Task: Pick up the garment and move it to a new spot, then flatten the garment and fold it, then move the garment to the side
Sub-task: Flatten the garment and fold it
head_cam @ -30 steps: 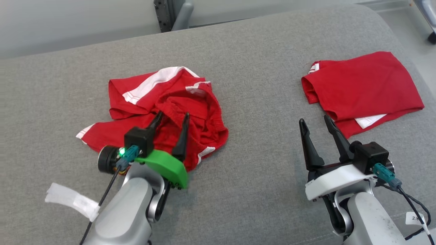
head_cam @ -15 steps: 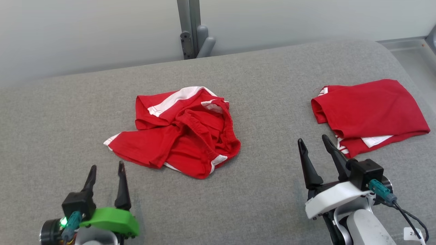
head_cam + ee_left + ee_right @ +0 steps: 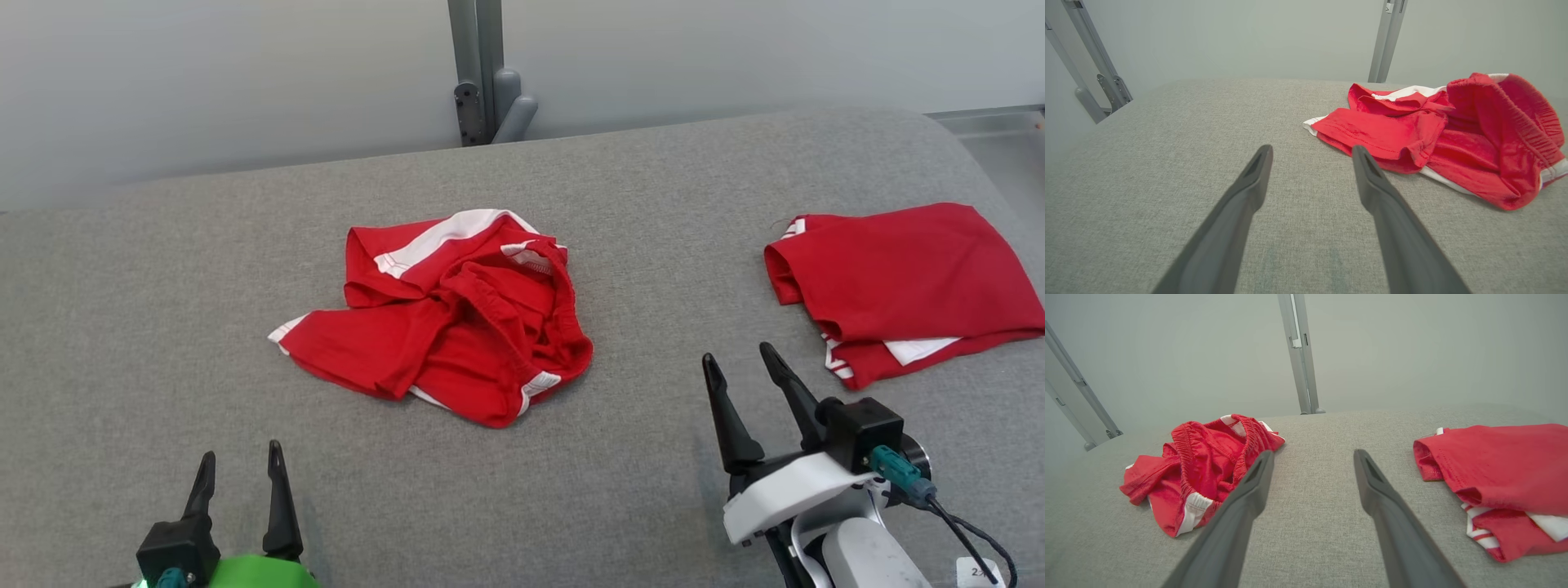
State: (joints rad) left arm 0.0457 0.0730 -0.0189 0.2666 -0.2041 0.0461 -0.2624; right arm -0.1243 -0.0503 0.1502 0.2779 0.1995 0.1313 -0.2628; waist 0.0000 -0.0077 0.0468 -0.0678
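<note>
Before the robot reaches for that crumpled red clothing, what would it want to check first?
1. Left pincer open and empty: ok.
2. Right pincer open and empty: ok.
3. Crumpled red garment free, nothing lying on it: ok.
4. That garment flattened: not ok, it is bunched up.
5. Folded red garment lies apart from the crumpled one: ok.
6. Bare grey surface on the left for a new spot: ok.

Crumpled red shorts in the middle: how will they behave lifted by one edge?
Likely floppy: the crumpled red shorts lie in soft folds, so they should hang and unfurl. Probably light: the cloth looks thin. Pushed, they may bunch on the textured grey surface.
</note>
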